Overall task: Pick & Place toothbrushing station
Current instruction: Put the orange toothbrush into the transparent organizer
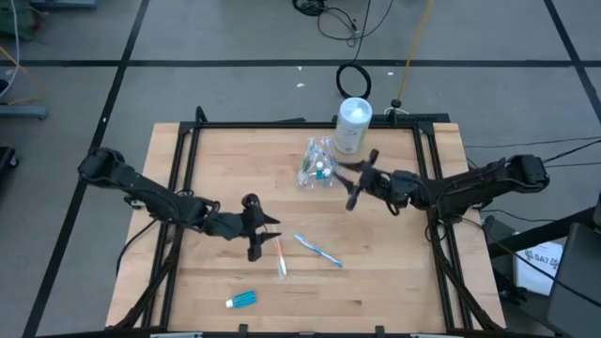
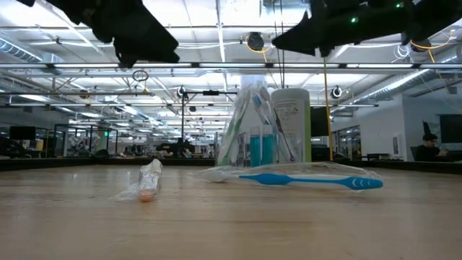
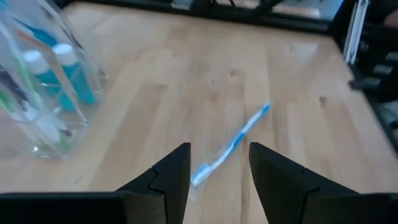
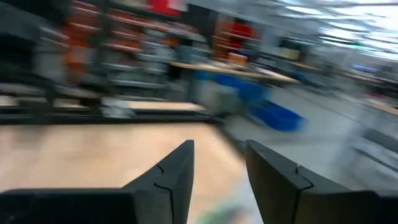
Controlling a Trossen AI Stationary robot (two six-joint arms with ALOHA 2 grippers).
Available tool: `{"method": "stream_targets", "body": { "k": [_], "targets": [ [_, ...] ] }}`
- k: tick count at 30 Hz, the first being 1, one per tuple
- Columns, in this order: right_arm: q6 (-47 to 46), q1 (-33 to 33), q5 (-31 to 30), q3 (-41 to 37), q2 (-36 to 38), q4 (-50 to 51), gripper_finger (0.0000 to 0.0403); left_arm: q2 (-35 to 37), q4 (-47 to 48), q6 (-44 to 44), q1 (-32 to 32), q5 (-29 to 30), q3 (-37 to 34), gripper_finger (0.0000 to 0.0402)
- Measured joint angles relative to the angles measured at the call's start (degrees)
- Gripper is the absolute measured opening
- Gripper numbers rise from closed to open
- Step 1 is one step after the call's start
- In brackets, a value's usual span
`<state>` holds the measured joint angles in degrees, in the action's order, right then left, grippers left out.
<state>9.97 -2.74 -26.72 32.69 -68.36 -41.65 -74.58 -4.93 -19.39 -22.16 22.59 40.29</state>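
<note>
A crinkly clear bag (image 1: pixel 317 164) stands upright at the table's far middle and holds several toothbrushes and blue tubes; it also shows in the left wrist view (image 3: pixel 43 87) and the low view (image 2: pixel 253 137). A blue toothbrush (image 1: pixel 317 250) lies flat on the table, and so does a wrapped toothbrush (image 1: pixel 281 256) beside it. A blue toothpaste tube (image 1: pixel 241 300) lies near the front edge. My left gripper (image 1: pixel 266 235) is open and empty above the table, just left of the loose brushes; the blue toothbrush (image 3: pixel 233 146) shows ahead of its fingers. My right gripper (image 1: pixel 352 178) is open and empty, raised just right of the bag.
A white cylindrical canister (image 1: pixel 353 122) stands right behind the bag at the far edge. A black frame (image 1: pixel 188 141) runs around the table. Bare wood lies at the table's left and right front.
</note>
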Motion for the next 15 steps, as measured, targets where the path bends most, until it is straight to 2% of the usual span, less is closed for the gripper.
{"method": "stream_targets", "body": {
  "k": [2,4,9,15],
  "targets": [
    [0.15,-0.06,7.83,0.0,0.02,-0.51,0.0133,-2.24,-1.46,0.96,-0.1,-0.05,0.0,0.017],
    [-0.61,-0.19,10.38,0.05,0.02,-0.97,0.0131,-4.42,-3.92,2.23,0.2,-0.03,0.0,0.017],
    [-1.75,-0.18,3.88,0.09,0.02,-0.96,0.0125,-10.3,-8.58,6.11,2.29,-3.81,0.38,0.017],
    [-3.21,-0.18,2.97,0.1,0.02,-0.95,0.0125,-16.81,-9.81,10.63,4.87,-7.82,4.11,0.017]
  ]
}}
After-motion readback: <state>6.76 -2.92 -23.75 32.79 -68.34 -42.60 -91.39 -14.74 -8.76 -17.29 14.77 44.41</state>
